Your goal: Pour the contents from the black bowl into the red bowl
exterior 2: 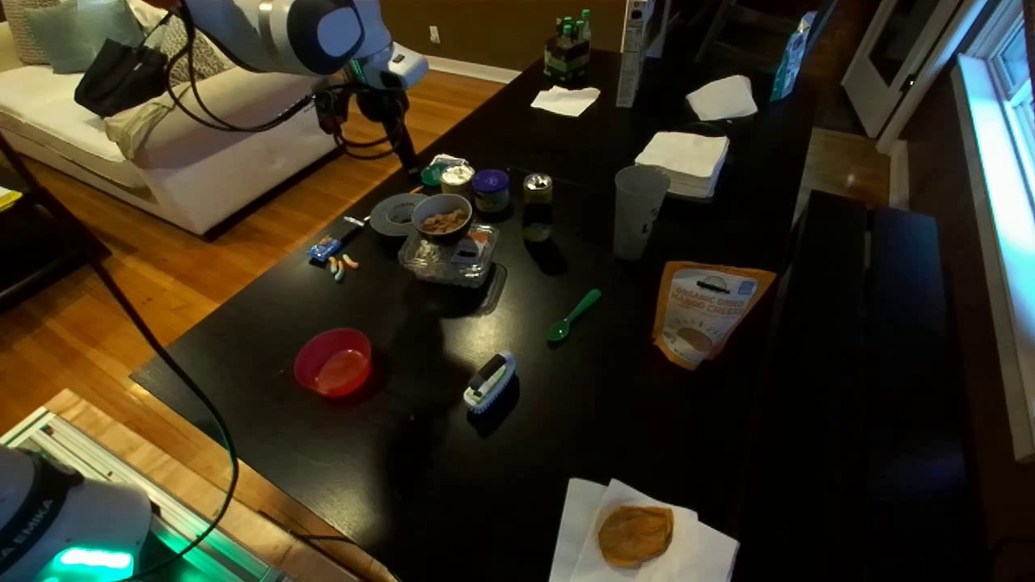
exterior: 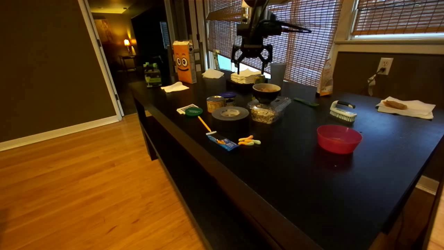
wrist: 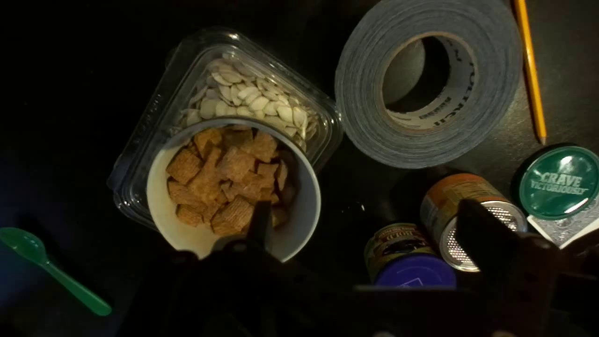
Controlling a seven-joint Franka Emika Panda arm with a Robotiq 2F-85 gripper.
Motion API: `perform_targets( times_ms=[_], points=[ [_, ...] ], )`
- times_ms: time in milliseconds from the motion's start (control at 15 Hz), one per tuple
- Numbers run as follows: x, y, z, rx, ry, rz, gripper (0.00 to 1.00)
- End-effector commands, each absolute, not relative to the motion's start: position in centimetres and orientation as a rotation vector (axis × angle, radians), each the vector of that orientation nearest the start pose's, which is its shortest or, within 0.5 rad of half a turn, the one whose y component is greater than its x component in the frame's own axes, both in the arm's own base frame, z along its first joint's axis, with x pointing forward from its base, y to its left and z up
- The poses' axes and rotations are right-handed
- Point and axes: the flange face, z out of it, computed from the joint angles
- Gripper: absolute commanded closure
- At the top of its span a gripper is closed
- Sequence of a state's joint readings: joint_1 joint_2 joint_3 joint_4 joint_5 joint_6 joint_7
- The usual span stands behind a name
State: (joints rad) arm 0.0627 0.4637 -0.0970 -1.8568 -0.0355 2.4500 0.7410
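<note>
Black bench [exterior: 295,177], wood floor [exterior: 86,194] left, red bowl [exterior: 339,139] near right in an exterior view, blinds [exterior: 305,41] far, end effector [exterior: 250,72] spread wide.

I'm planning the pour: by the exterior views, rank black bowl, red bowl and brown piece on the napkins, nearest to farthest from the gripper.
In both exterior views, from the gripper:
1. Black bowl, near the tape roll.
2. Red bowl, toward the robot base.
3. Brown piece, on napkins beyond the brush.
</note>
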Motion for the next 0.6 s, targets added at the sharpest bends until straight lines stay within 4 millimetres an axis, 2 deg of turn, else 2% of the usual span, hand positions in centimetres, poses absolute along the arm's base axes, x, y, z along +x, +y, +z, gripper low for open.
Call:
perform_targets(
  times_ms=[0, 467, 533],
  points=[
    [67.1, -2.3, 26.5, -2.953, 1.141, -0.288, 0.00],
    [68.1, -3.2, 23.7, -2.963, 1.158, -0.267, 0.01],
    [68.2, -3.2, 23.4, -2.967, 1.157, -0.263, 0.06]
  ],
)
